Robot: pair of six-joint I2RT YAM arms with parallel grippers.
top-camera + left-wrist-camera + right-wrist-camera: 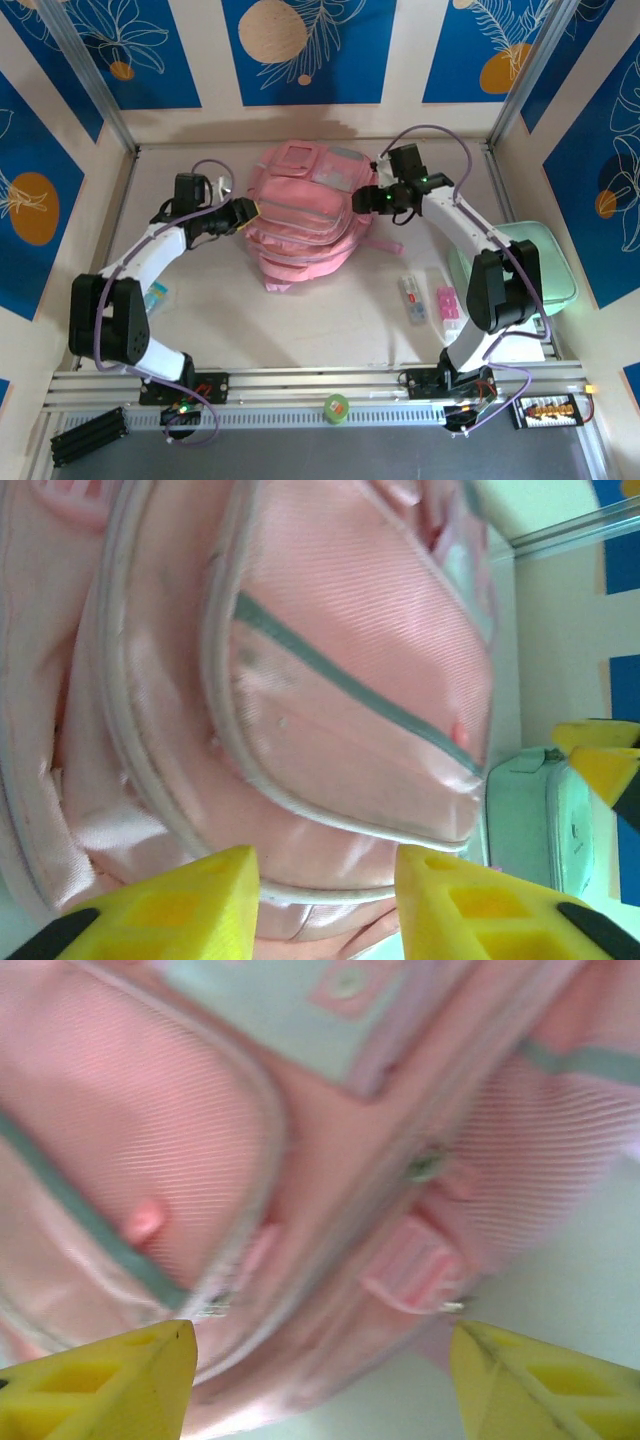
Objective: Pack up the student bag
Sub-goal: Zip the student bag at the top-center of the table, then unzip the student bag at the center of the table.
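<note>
The student bag lies flat on the table in the upper centre of the top view. Its long axis runs up and down the frame, leaning slightly left toward the bottom, and the paler pocket panel sits at the upper end. It lies directly between the two pincers, and that is the relation the next move depends on. The left gripper meets the bag's left flank about halfway down, and the right gripper comes in at the right flank a little higher up. Neither arm is clearly nearer, as both sit at the fabric's edge. In the left wrist view the left gripper is spread, with its yellow fingers on either side of a piped seam and a rounded pocket with a teal zip straight ahead. In the right wrist view the right gripper is wide apart and holds nothing, and a pink strap loop lies just beyond its gap. Whether any finger actually presses the cloth cannot be told. A mint-green case sits well to the right under the right arm, and small packets lie on the table at centre right.
</note>
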